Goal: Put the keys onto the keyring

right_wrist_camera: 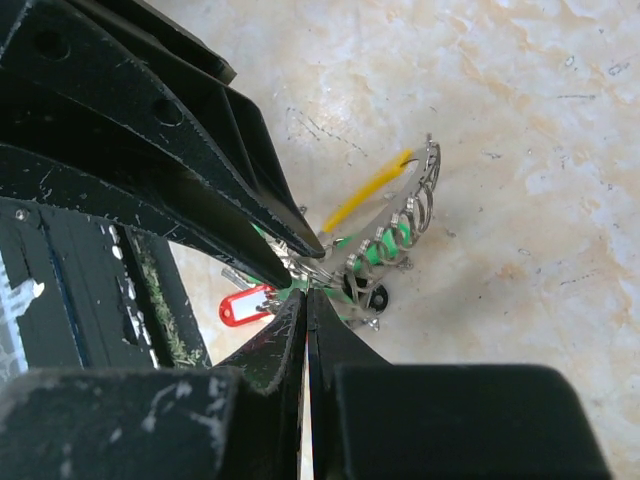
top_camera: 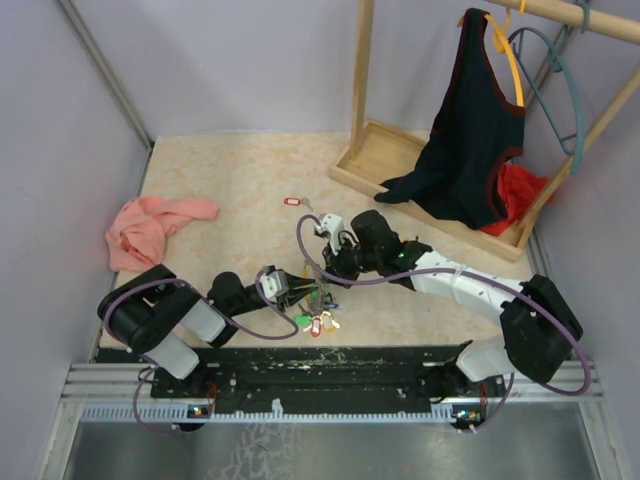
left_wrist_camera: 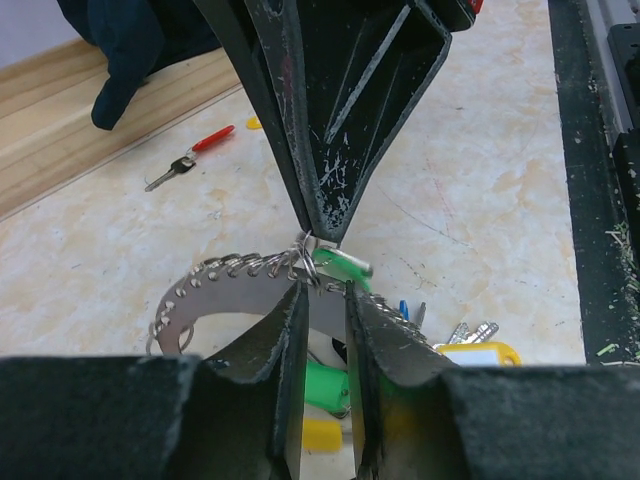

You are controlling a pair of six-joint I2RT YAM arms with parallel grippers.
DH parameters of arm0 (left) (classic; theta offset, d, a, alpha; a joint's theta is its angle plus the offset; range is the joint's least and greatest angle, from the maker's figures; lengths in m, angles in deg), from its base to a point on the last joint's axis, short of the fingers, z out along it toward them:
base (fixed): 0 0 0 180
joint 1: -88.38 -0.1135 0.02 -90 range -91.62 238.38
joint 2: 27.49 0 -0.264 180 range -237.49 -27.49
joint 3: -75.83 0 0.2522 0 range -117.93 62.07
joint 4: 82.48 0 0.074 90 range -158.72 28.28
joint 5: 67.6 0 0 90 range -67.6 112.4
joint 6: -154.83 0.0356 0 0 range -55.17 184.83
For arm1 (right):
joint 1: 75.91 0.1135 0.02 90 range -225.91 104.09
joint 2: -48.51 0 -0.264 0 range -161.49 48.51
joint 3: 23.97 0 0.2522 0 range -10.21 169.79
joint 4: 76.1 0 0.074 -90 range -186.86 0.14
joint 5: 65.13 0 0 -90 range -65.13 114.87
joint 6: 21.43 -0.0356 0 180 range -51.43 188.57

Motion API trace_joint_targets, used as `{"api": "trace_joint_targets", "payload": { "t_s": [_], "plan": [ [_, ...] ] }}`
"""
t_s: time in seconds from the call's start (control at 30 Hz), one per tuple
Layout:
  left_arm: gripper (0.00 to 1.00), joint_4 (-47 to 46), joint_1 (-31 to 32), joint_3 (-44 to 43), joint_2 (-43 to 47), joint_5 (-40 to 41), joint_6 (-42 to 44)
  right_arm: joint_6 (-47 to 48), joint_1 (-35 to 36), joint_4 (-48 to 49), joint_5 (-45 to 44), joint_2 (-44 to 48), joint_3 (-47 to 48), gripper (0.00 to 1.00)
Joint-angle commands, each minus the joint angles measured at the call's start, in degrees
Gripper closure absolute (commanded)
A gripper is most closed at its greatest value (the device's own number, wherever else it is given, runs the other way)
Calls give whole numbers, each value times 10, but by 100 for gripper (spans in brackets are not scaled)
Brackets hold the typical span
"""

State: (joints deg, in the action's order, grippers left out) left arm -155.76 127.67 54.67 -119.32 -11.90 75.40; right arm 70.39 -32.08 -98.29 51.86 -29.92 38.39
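At the near middle of the table (top_camera: 230, 170), the keyring (top_camera: 318, 297) was a thin silvery band strung with small wire loops, with the keys (top_camera: 318, 322) bunched at its 6 o'clock, tagged green, yellow and red. The left gripper (left_wrist_camera: 325, 295) was slightly open at the band and the right gripper (right_wrist_camera: 308, 296) was pinched tight on a loop at its upper edge, so the 2 hid its middle. From the left wrist, its arc swept toward 9 o'clock. 1 red-tagged key (top_camera: 293, 201) lay apart at 11 o'clock, its long axis 9-to-3. A pink cloth (top_camera: 150, 228) lay at 10 o'clock.
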Motion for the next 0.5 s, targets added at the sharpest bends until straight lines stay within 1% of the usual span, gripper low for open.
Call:
{"api": "trace_joint_targets", "payload": {
  "t_s": [0.0, 0.13, 0.47],
  "plan": [
    [72, -155, 4, 7, 0, -9, 7, 30, 15, -7, -17, 16, 35, 100],
    [71, -155, 4, 6, 5, -3, 13, 36, 23, -16, -27, 11, 40, 100],
    [74, -155, 4, -8, -10, -21, 0, 34, 27, -15, -31, 11, 46, 100]
  ]
}}
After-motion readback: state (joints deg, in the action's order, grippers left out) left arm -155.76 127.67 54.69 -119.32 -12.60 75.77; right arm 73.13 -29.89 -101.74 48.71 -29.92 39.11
